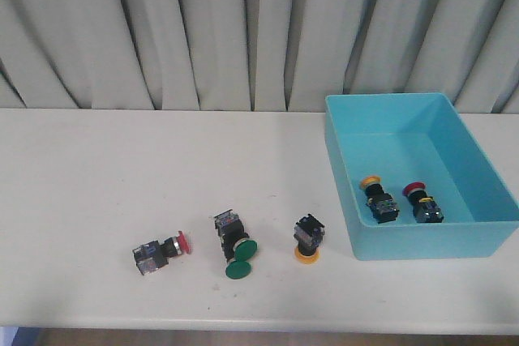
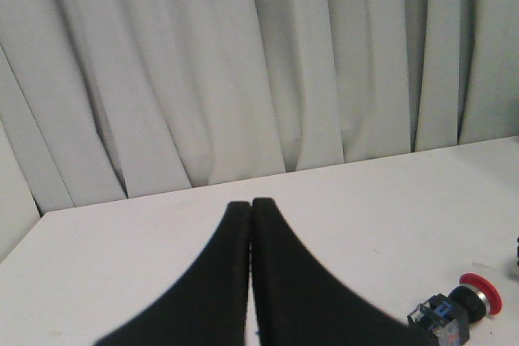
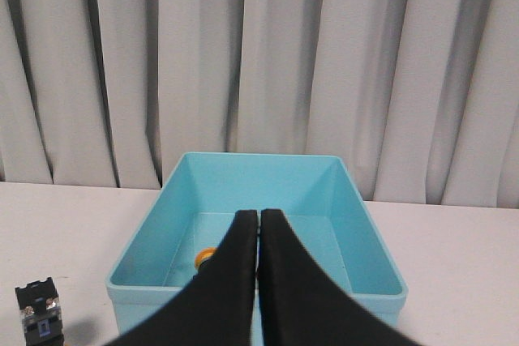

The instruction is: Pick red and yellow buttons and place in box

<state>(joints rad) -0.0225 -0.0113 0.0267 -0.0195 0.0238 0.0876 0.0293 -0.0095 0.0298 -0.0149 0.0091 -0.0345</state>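
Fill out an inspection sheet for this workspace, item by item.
Surface: white table, bare apart from the switches and box.
Job's things: red button and yellow button on the table; another yellow button and red button inside the turquoise box.
Clutter: green-capped switch between the two table buttons.
Grippers: left gripper shut, empty; right gripper shut, empty.
Cables: nothing seen.
Surroundings: grey curtain behind.

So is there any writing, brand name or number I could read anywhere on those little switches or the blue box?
None can be read.
Box: plain smooth walls, no label or print.
Red switch on the table, green switch and yellow switch on the table: small pale patches on the bodies may be labels, too small and blurred to read.
Yellow switch and red switch in the box: the same, unreadable.
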